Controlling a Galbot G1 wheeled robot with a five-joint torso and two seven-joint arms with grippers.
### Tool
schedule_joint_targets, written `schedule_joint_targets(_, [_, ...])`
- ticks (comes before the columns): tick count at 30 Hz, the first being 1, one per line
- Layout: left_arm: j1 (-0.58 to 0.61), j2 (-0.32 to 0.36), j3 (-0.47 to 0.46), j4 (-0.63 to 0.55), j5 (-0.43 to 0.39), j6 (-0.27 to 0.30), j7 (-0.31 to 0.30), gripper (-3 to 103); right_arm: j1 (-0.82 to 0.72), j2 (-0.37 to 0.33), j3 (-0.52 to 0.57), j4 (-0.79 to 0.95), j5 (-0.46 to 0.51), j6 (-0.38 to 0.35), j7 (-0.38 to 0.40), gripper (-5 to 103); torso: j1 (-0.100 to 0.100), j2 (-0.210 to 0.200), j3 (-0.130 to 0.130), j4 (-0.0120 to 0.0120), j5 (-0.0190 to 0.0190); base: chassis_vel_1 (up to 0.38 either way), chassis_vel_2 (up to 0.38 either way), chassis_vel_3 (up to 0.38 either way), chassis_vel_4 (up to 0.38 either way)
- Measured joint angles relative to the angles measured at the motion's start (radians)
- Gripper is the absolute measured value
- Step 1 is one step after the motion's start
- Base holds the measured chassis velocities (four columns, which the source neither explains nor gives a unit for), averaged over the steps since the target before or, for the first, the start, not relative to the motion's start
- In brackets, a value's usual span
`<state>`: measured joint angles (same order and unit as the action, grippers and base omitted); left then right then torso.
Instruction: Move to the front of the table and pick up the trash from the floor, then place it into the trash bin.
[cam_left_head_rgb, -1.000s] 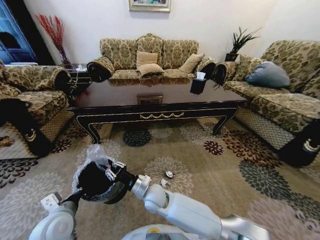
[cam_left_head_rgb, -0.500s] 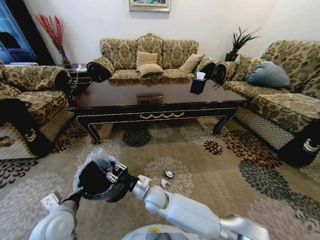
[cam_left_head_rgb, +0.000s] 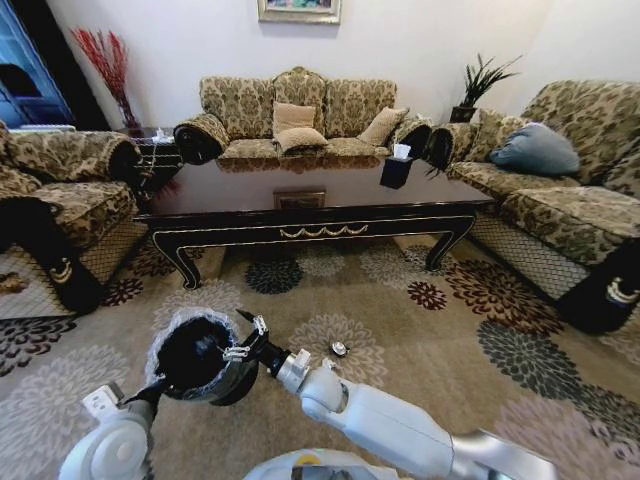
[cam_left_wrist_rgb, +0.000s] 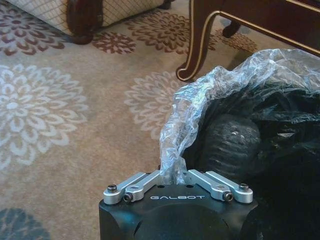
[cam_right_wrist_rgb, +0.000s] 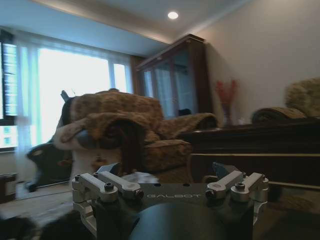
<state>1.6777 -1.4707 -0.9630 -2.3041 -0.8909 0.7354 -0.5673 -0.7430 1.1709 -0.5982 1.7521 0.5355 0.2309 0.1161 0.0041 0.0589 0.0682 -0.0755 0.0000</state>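
Head view: the robot stands in front of the table (cam_left_head_rgb: 320, 205), so the driving part of the task looks done. The trash bin (cam_left_head_rgb: 193, 357) is held up off the floor (cam_left_head_rgb: 470, 330) by the left end effector (cam_left_head_rgb: 152, 392), which grips the bin's rim on the side nearest the robot. In the left wrist view that end effector (cam_left_wrist_rgb: 176, 176) is clenched on the crinkled clear liner (cam_left_wrist_rgb: 210, 95) and the rim under it, with the bin's black inside just beyond its fingertips.

The right end effector (cam_left_head_rgb: 248, 338) hangs at the right edge of the bin's mouth, just over the rim, its fingers spread. The right wrist view shows the right end effector (cam_right_wrist_rgb: 170, 181) with its fingers well apart and nothing between them, so it is released and empty. I judge that it is either at the drop into the bin or about to go for another piece; the inside of the bin is too dark to tell what lies in it.

Work is left. A small dark ring-like piece of trash (cam_left_head_rgb: 339, 348) lies on the carpet a little way beyond and to the right of the right end effector, and a white scrap (cam_left_head_rgb: 327, 365) lies just beside the right wrist, nearer the robot than the ring. Both are still on the floor and apart from the bin. No crumpled paper wad can be made out on the carpet. So the task seems partly done at most: those two bits have yet to be picked up and dropped in.
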Motion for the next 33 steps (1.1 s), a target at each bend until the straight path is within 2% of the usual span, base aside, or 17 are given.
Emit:
schedule_joint_targets(3, [0.007,0.007,-0.05,0.01,-0.027,0.0,0.003,2,-0.017,0.007,0.062,-0.006,0.042,-0.057,0.05,100,0.0,0.0,0.0,-0.0001,-0.0002,0.0,0.0,0.0,0.0])
schedule_joint_targets(4, [0.015,0.034,-0.147,0.049,-0.078,0.0,0.004,2,-0.036,0.033,0.137,-0.05,0.084,-0.147,0.147,100,0.0,0.0,0.0,0.0001,-0.0001,0.0,0.0,0.0,0.0])
schedule_joint_targets(5, [0.017,0.041,-0.171,0.062,-0.087,0.0,0.006,2,-0.041,0.042,0.156,-0.071,0.091,-0.173,0.174,100,0.0,0.0,0.0,0.0003,-0.0001,0.0,0.0,0.0,0.0])
schedule_joint_targets(6, [0.017,0.041,-0.171,0.062,-0.087,0.0,0.006,2,-0.041,0.042,0.156,-0.071,0.091,-0.173,0.174,100,0.0,0.0,0.0,0.0003,-0.0001,0.0,0.0,0.0,0.0])
schedule_joint_targets(7, [0.021,0.054,-0.206,0.085,-0.098,0.0,0.012,2,-0.047,0.057,0.189,-0.117,0.088,-0.23,0.228,100,0.0,0.0,0.0,0.0004,0.0,0.0,0.0,0.0,0.0])
schedule_joint_targets(10, [0.023,0.077,-0.269,0.138,-0.123,0.0,0.02,2,-0.059,0.095,0.258,-0.279,0.042,-0.281,0.278,100,0.0,0.0,0.0,0.0003,-0.0001,0.0,0.0,0.0,0.0])
schedule_joint_targets(11, [0.023,0.077,-0.269,0.138,-0.123,0.0,0.02,2,-0.059,0.095,0.258,-0.279,0.042,-0.281,0.278,100,0.0,0.0,0.0,0.0003,-0.0001,0.0,0.0,0.0,0.0])
schedule_joint_targets(12, [0.025,0.08,-0.28,0.147,-0.127,0.0,0.021,2,-0.06,0.112,0.283,-0.343,0.024,-0.289,0.289,100,0.0,0.0,0.0,-0.0003,-0.0002,0.0,0.0,0.0,0.0])
schedule_joint_targets(15, [0.038,0.076,-0.285,0.149,-0.132,0.0,0.025,2,-0.06,0.155,0.348,-0.516,-0.016,-0.283,0.288,100,0.0,0.0,0.0,0.0,0.0,0.0,0.0,0.0,0.0])
schedule_joint_targets(20, [0.05,0.065,-0.279,0.137,-0.129,0.0,0.025,2,-0.061,0.196,0.42,-0.687,-0.052,-0.264,0.276,100,0.0,0.0,0.0,0.0001,0.0,0.0,0.0,0.0,0.0])
schedule_joint_targets(24, [0.051,0.061,-0.27,0.122,-0.125,0.0,0.024,2,-0.088,0.201,0.445,-0.732,-0.062,-0.267,0.249,100,0.0,0.0,0.0,0.0,0.0,0.0,0.0,0.0,0.0])
schedule_joint_targets(28, [0.047,0.055,-0.256,0.113,-0.116,0.0,0.022,2,-0.115,0.204,0.47,-0.76,-0.097,-0.285,0.262,100,0.0,0.0,0.0,-0.0001,0.0,0.0,0.0,0.0,0.0])
schedule_joint_targets(33, [0.044,0.045,-0.237,0.105,-0.102,0.0,0.022,2,-0.138,0.205,0.491,-0.778,-0.09,-0.298,0.272,100,0.0,0.0,0.0,0.0,0.0001,0.0,0.0,0.0,0.0])
